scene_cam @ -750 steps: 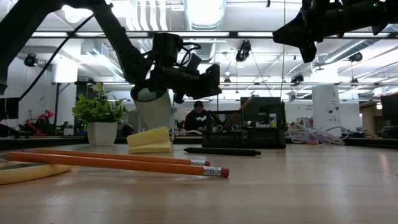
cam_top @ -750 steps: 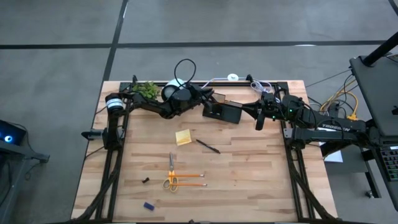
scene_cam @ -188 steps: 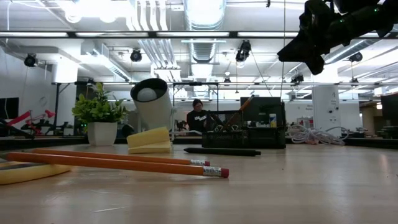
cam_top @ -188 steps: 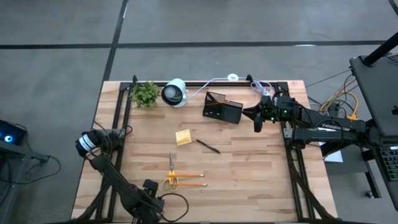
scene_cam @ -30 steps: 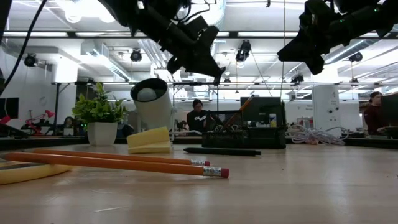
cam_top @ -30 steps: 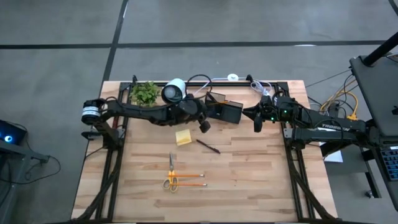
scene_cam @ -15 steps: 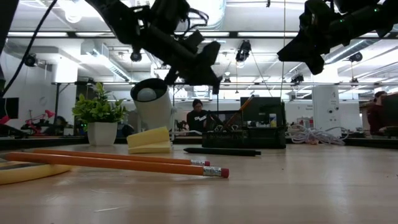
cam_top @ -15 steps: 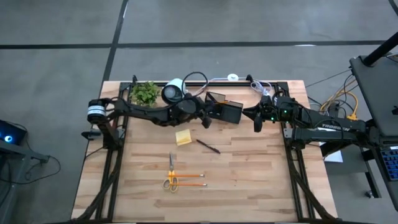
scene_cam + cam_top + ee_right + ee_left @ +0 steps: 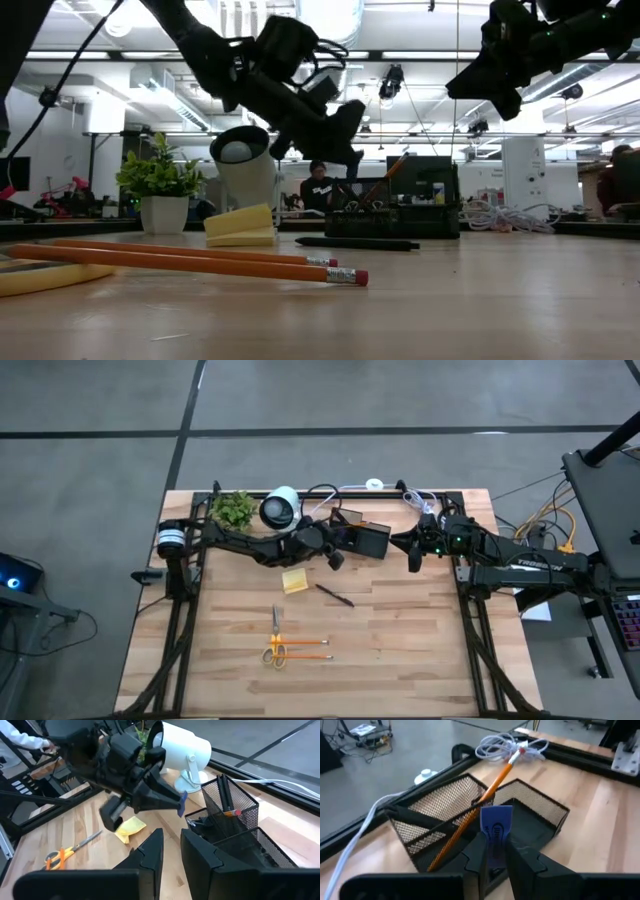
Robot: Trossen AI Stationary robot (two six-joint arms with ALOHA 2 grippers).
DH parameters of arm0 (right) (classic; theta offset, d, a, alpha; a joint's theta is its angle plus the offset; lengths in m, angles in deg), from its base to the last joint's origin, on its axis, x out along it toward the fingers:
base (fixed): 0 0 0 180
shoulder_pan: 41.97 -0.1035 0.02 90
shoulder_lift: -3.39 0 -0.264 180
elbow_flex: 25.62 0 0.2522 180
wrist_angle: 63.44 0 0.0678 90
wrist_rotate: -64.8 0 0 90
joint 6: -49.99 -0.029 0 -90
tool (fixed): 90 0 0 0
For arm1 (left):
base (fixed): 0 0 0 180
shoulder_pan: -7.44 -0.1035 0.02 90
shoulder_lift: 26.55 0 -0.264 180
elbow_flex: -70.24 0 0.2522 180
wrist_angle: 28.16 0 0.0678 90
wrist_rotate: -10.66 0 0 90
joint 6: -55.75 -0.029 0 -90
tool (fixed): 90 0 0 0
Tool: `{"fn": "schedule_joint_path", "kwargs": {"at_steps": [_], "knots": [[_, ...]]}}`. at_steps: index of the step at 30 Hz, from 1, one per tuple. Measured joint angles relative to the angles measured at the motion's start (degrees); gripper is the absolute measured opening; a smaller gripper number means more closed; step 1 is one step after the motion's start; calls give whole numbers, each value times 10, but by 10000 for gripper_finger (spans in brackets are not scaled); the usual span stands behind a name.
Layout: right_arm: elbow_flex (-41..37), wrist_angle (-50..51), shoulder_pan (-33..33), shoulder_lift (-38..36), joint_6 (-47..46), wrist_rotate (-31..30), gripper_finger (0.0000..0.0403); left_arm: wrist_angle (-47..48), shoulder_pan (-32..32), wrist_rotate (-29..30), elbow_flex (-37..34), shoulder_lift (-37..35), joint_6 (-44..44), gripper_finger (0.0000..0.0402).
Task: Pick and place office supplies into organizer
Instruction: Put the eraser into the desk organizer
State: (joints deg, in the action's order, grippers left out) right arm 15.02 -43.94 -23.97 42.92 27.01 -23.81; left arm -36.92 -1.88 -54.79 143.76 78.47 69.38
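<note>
Grey concrete floor (image 9: 400, 395), bright ceiling lights (image 9: 330, 15)
</note>
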Motion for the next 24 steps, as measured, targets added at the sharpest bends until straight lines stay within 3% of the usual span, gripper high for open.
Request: {"fn": "schedule_joint_path", "kwargs": {"at_steps": [24], "knots": [[0, 0, 0, 0, -1, 1, 57, 23, -19, 33, -9, 6, 6, 42]]}}
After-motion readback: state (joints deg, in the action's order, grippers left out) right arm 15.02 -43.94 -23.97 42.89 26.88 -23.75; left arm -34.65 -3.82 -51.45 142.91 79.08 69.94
